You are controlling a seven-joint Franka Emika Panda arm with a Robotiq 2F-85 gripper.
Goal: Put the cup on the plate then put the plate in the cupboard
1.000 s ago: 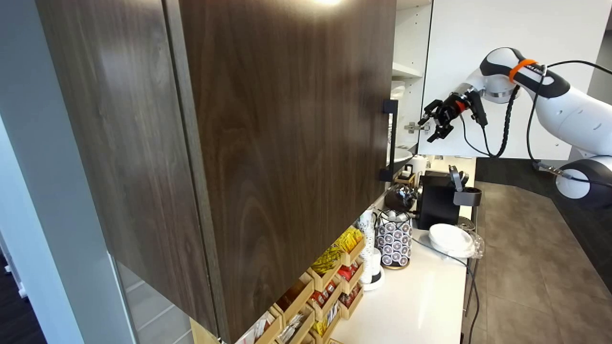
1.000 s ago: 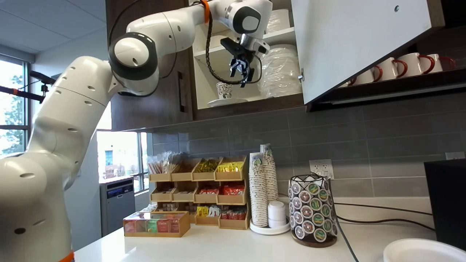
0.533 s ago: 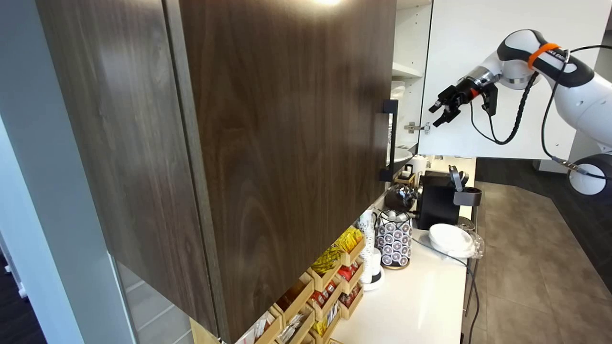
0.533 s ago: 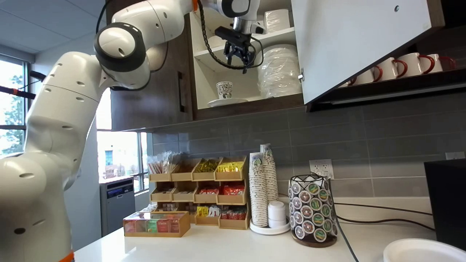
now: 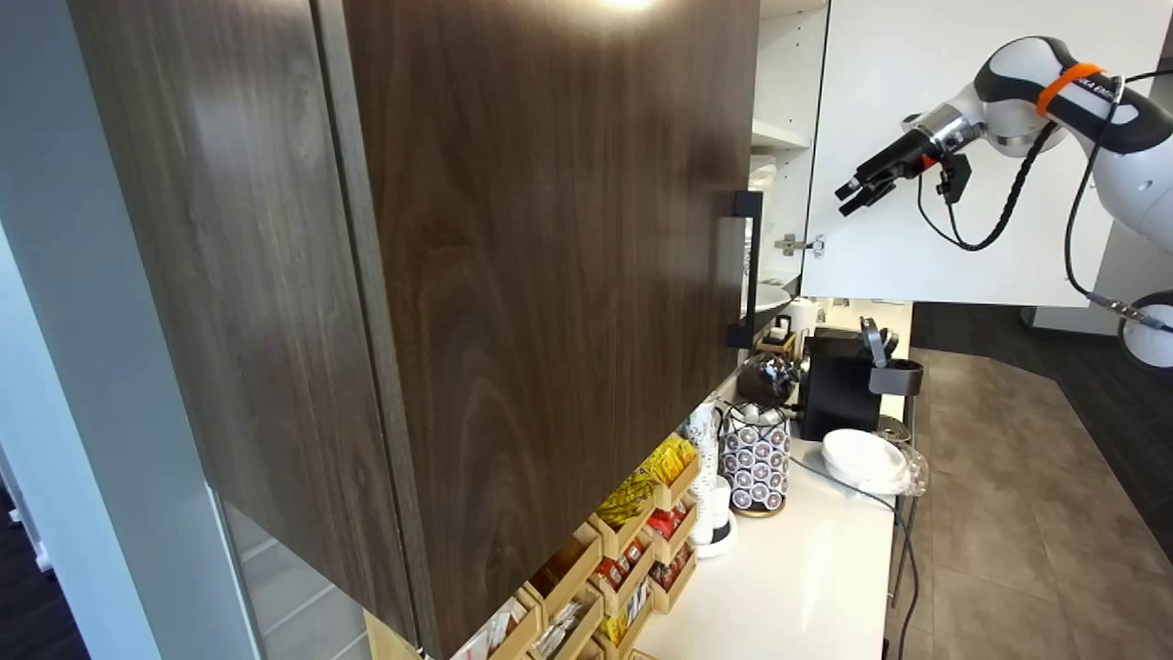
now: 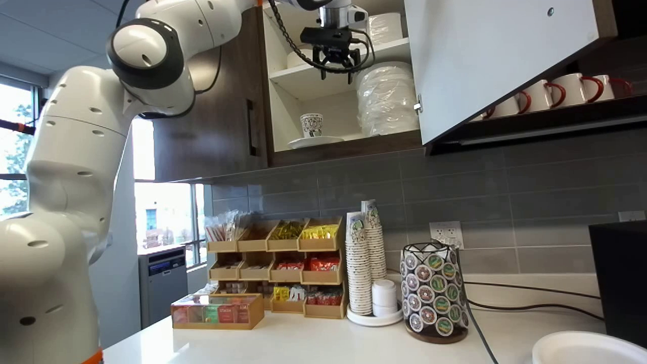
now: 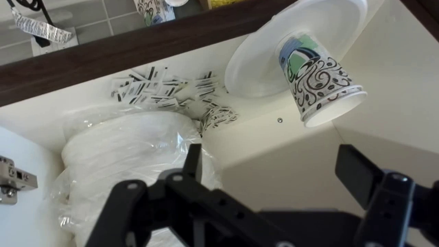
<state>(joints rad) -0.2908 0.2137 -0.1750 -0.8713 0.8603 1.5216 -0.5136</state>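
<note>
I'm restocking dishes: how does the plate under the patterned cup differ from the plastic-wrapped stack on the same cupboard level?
The plate, with the cup on it, is unwrapped; the wrapped stack is sheathed in clear plastic. The plate lies thin and low; the wrapped stack rises far taller. Both are white and sit in the cupboard.

In an exterior view, a tea box (image 6: pixel 258 311) sits at the left of the counter (image 6: pixel 303 346), with a rack (image 6: pixel 286 275) of packets (image 6: pixel 319 232) just beyond it, and to the rack's right two tall cup stacks (image 6: pixel 359 268) and a short white stack (image 6: pixel 384 297) share a tray (image 6: pixel 375 320). Just right of the tray stands a pod holder (image 6: pixel 430 339), with an outlet (image 6: pixel 447 232) on the wall (image 6: pixel 455 187) behind it and a black appliance (image 6: pixel 620 280) at the right edge. High on the right, red-handled mugs (image 6: pixel 570 94) line a shelf (image 6: pixel 556 117), and far left a grey unit (image 6: pixel 163 288) stands before a window (image 6: pixel 164 215).
</note>
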